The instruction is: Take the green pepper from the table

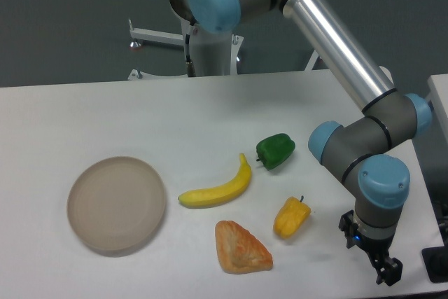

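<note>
Camera view puts my claw (387, 271) low at about four o'clock over the table (210, 117), holding nothing; how wide my fingers stand I cannot tell from this angle. At ten o'clock from it, well apart, lies the green pepper (275, 150), glossy, dark and lumpy, between the banana (218, 190) tip and my forearm, untouched.
</note>
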Tool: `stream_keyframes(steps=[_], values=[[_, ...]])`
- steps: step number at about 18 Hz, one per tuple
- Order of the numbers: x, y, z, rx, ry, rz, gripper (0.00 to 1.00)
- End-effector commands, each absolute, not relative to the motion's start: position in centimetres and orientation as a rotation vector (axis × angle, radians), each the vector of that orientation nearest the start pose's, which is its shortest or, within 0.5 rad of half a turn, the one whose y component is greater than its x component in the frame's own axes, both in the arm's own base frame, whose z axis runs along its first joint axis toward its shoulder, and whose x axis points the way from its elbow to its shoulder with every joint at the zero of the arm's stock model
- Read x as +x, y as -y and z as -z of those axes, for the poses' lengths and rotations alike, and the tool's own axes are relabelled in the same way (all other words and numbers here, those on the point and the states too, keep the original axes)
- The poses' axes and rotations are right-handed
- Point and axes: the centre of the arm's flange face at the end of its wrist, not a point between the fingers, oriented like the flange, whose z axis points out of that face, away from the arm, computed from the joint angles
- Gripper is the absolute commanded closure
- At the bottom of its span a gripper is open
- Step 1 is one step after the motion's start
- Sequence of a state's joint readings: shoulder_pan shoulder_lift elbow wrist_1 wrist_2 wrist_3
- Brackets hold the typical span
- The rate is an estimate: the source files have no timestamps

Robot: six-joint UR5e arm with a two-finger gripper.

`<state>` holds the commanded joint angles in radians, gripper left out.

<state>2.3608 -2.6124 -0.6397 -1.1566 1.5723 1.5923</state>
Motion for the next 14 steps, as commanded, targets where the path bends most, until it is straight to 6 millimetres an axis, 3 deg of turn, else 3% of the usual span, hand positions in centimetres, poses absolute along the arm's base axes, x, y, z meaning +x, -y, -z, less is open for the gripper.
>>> stream_keyframes(steps=[6,9,14], values=[[-53.2,-71.4,-27.4,-2.767,-1.16,-0.433,0.0],[-53.0,-71.4,-27.7,-2.795,-1.072,-0.43,0.0],[-51.3,-69.6,-29.6,-2.817,-1.069,-0.4,0.0]])
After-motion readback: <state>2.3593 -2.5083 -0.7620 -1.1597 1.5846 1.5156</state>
